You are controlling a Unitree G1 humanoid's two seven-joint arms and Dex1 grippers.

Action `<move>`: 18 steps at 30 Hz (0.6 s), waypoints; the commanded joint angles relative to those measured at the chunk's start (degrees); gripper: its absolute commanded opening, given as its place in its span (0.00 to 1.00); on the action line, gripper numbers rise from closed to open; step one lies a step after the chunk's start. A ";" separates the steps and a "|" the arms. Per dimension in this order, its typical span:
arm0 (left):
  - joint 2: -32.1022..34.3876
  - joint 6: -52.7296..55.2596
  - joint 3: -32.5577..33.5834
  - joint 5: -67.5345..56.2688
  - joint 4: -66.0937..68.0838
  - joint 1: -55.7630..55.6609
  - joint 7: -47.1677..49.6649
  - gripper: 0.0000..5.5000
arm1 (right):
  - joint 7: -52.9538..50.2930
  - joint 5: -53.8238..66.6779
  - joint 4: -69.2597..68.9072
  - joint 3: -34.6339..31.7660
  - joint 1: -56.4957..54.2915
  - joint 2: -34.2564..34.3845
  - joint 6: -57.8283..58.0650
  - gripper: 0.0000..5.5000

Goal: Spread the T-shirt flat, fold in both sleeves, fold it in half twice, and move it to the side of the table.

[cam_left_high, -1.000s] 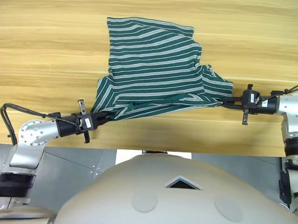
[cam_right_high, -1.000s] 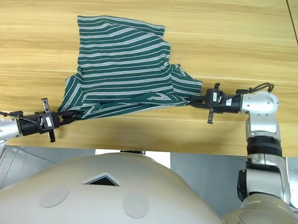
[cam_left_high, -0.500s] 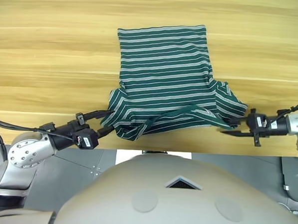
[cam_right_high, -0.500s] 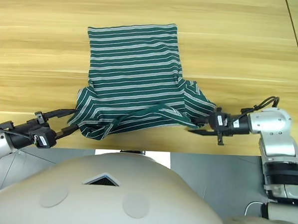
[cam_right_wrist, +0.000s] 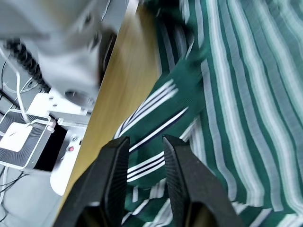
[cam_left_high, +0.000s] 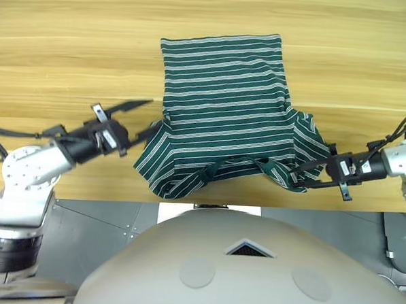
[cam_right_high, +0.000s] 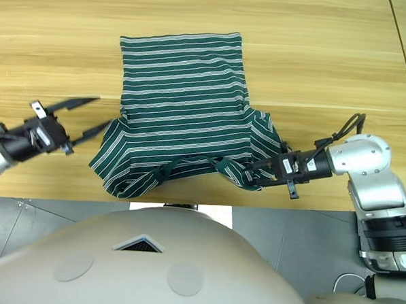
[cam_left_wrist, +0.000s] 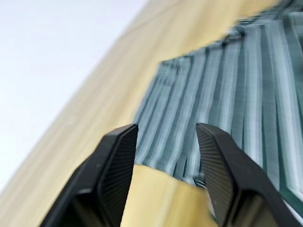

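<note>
Just beyond the left gripper's [cam_left_high: 154, 113] wide-spread jaws, the T-shirt [cam_left_high: 226, 105] is lying on the table [cam_left_high: 72, 50] with sleeves bunched, the right gripper's [cam_left_high: 298, 179] narrowly parted jaws sitting at its other sleeve, seemingly to pull it flat.

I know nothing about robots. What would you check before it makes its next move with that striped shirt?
1. T-shirt spread flat: not ok. The far half is smooth and the near end is bunched.
2. Left gripper open and empty: ok. It is beside the left sleeve.
3. Right gripper holding the right sleeve: cannot tell. It is at the sleeve's edge.
4. Sleeves folded in: not ok. Both stick out.
5. Shirt wholly on the table: ok, though close to the near edge.
</note>
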 commanded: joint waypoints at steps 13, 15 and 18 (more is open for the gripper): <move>-8.12 26.05 -24.46 13.51 10.61 -21.09 3.53 0.39 | -10.08 -10.49 4.66 13.52 -13.24 13.32 3.39 0.24; -9.38 28.11 -26.35 13.89 12.42 -22.80 2.82 0.39 | -9.77 -11.12 4.34 13.94 -12.04 12.27 2.49 0.24; -11.24 30.84 -27.39 13.89 15.31 -25.57 2.69 0.39 | -7.84 -10.71 1.61 14.03 -9.59 9.69 1.48 0.24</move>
